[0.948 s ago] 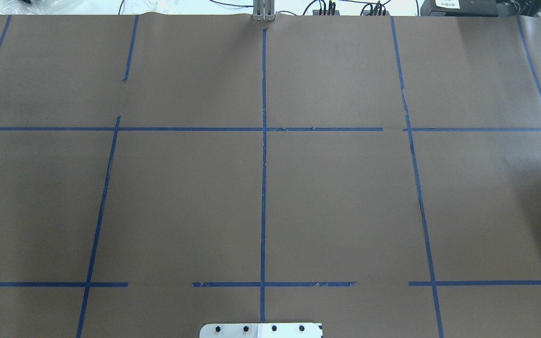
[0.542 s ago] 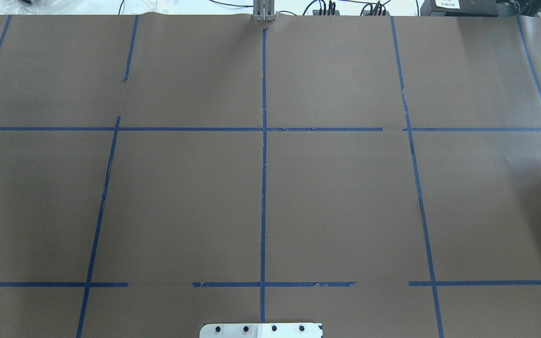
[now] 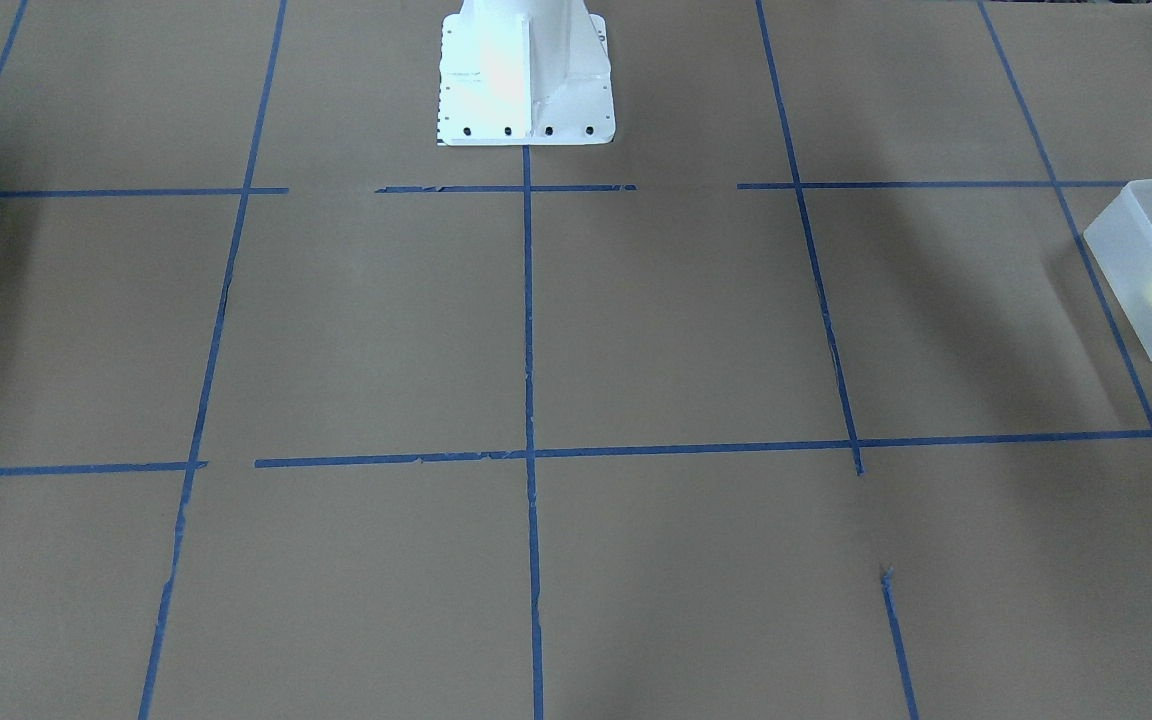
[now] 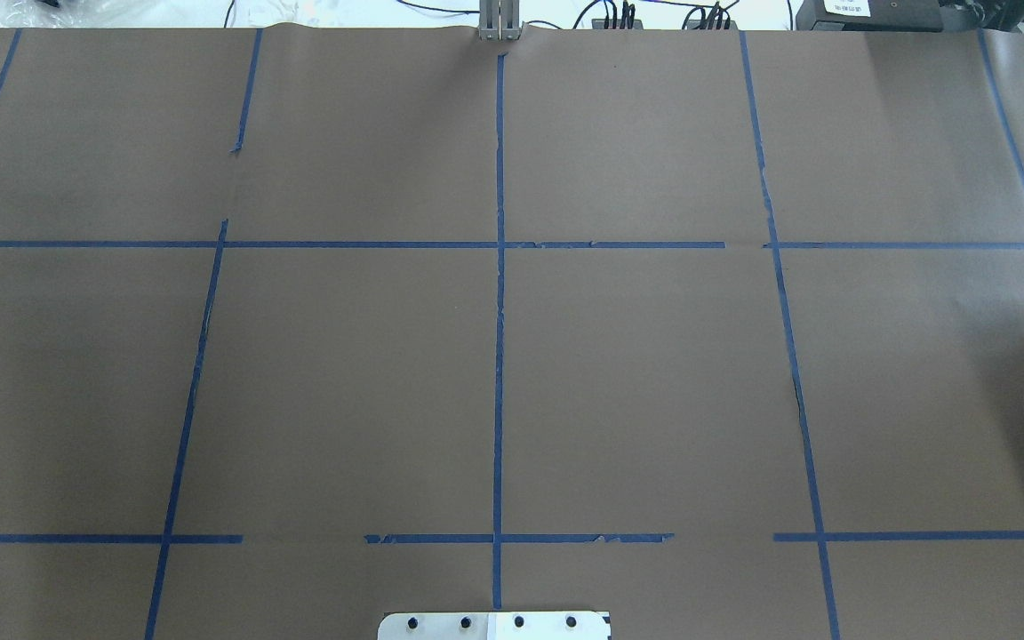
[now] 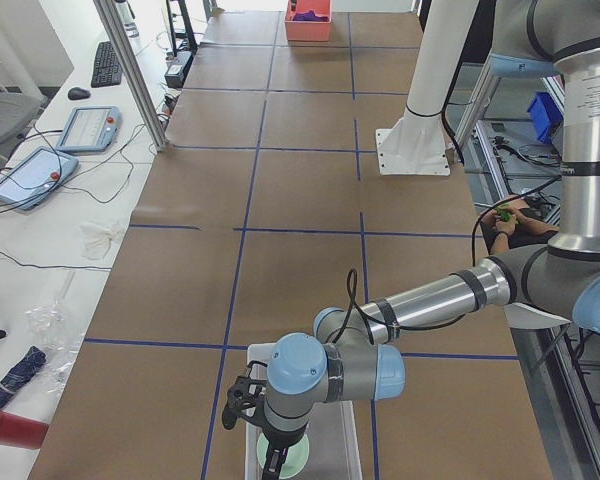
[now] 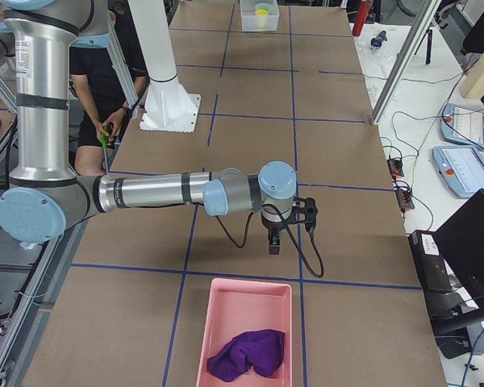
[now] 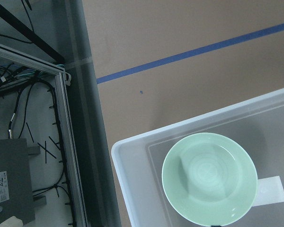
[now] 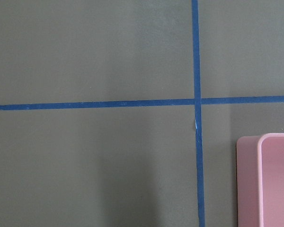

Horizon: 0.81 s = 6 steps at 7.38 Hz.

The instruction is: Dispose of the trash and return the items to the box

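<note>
Bowl in box, directly beneath left gripper | right gripper well apart | both jaws' width: cannot tell

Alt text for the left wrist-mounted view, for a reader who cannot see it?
Seen from above, an empty pale mint-green bowl sits inside a translucent white bin. The bin rests on brown paper crossed by a blue tape line; a metal frame with cables runs down the left.
</note>
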Each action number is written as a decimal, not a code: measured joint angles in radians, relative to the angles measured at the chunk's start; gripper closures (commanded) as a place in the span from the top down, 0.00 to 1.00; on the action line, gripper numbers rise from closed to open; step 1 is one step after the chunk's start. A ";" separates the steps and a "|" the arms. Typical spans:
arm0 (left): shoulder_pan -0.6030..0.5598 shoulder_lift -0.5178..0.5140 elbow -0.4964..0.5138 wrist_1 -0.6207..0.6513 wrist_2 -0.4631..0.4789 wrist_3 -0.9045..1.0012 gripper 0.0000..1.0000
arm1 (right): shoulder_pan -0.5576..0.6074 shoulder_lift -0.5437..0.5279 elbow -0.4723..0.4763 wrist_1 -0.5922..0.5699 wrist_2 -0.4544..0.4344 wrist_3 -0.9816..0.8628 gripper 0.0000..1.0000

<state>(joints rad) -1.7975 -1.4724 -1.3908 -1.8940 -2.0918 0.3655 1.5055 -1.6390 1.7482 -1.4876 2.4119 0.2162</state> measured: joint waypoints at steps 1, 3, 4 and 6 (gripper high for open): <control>0.001 -0.007 -0.030 0.001 -0.004 -0.050 1.00 | 0.000 0.000 0.000 0.001 0.001 -0.002 1.00; 0.009 -0.015 -0.095 0.006 -0.077 -0.194 1.00 | -0.001 0.003 0.000 0.001 0.001 -0.003 1.00; 0.039 -0.017 -0.128 0.012 -0.146 -0.252 1.00 | -0.001 0.005 0.001 0.001 0.000 -0.002 1.00; 0.144 -0.017 -0.223 0.052 -0.215 -0.379 1.00 | -0.001 0.005 0.001 0.000 -0.002 -0.002 1.00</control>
<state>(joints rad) -1.6539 -1.4898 -1.6134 -1.8418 -2.3067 -0.0137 1.5049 -1.6336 1.7487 -1.4878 2.4098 0.2138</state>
